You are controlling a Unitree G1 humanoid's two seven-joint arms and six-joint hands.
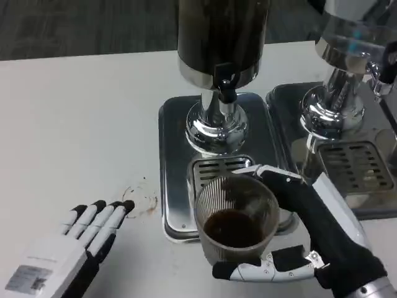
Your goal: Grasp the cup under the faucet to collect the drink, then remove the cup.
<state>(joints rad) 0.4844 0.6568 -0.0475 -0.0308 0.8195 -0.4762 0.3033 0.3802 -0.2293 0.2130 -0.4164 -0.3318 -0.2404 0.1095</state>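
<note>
cup (237, 214): was clear, ribbed, dark brown drink inside
tray (173, 136): was silver
faucet (226, 85): was black
table (80, 124): was white, brown stain near left hand (74, 239)
right hand (310, 230): was black and white

my right hand (310, 248) comes in from the lower right corner, wrist low at the frame's edge, dark palm turned inward. its fingers (273, 177) curl around the far side of the cup (237, 218) while the thumb wraps the near side, so the cup sits gripped between them. my left hand (68, 248) lies at the lower left, white back up, holding nothing, its fingers (102, 217) stretched out straight and slightly apart, pointing up and to the right.
</note>
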